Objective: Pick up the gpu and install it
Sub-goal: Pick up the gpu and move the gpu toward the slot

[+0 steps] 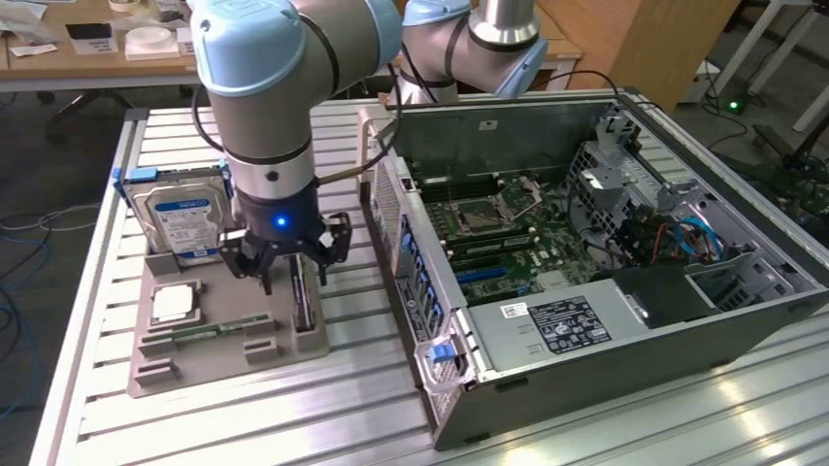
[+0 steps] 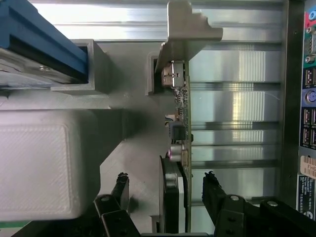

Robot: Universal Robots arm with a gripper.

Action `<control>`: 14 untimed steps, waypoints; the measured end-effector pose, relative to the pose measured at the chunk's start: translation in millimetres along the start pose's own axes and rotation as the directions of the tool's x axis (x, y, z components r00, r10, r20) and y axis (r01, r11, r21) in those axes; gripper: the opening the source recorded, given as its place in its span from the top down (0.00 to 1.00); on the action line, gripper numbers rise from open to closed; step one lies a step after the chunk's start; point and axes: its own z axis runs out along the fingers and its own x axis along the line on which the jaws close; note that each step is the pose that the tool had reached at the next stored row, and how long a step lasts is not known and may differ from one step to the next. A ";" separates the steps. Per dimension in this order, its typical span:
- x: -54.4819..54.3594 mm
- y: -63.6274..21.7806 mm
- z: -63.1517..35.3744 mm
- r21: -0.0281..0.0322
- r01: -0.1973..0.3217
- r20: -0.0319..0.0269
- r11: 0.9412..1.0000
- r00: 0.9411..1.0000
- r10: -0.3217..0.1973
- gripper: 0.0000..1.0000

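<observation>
- Exterior view: the arm's black gripper [image 1: 291, 280] hung low over a grey plastic parts holder [image 1: 194, 367] lying on the slotted aluminium table [image 1: 369, 417], just beside the open dark-grey computer case [image 1: 609, 383] on the exterior view's right.
- The gpu [image 1: 306, 309], a thin dark circuit card with a silver metal end bracket, stood on edge in a slot of the holder, right under the gripper; from this side it showed as little more than a dark strip, partly hidden by the fingers.
- Wrist view: the gpu [image 2: 183, 113] appeared edge-on, its stepped silver bracket [image 2: 190, 34] at the far end and a black round part on its face cut off by the frame edge.
- The gripper [image 2: 167, 191] was spread wide, one black finger [image 2: 121, 190] on each side of the card, gaps showing on both sides; nothing was gripped.
- A silver hard drive with a blue label [image 1: 182, 221] stood upright at the holder's far end; in the wrist view only its blue edge [image 2: 44, 42] showed, cropped.
- A pale ribbed block [image 2: 34, 163] beside the card could not be identified.
- A green memory stick [image 1: 208, 330] stood on its long edge in the holder, too small to make out in detail.
- The case's rear ports [image 2: 308, 108] were cut off at the frame edge.
</observation>
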 end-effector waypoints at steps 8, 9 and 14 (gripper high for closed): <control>-0.7 -0.5 0.4 -0.001 0.025 0.000 1.000 1.000 -0.025 0.29; -0.6 -0.5 0.4 -0.001 0.025 0.000 1.000 1.000 -0.025 0.29; -0.7 -0.5 0.5 -0.001 0.026 0.000 1.000 1.000 -0.026 0.43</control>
